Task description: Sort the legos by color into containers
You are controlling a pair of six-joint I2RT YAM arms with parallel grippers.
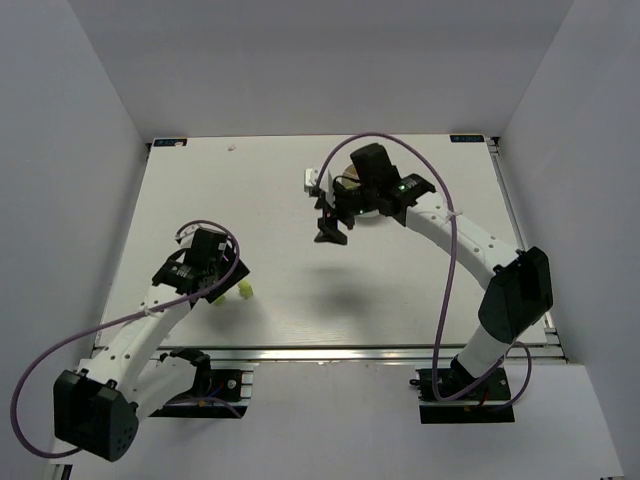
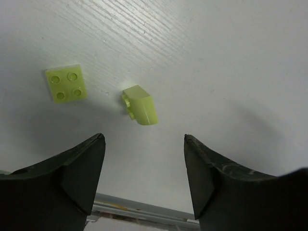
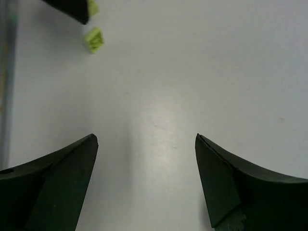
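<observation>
White links (image 1: 455, 232), black joints (image 1: 515, 290), purple cables (image 1: 447, 290); black wedge fingers (image 2: 77, 168) on left hand (image 2: 144, 139) and right hand (image 3: 147, 137).

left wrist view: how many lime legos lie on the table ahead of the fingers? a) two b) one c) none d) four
a: two lie there, apart from each other, a flat square lime plate with its four studs up and a rounded lime brick tipped on its side.
</observation>
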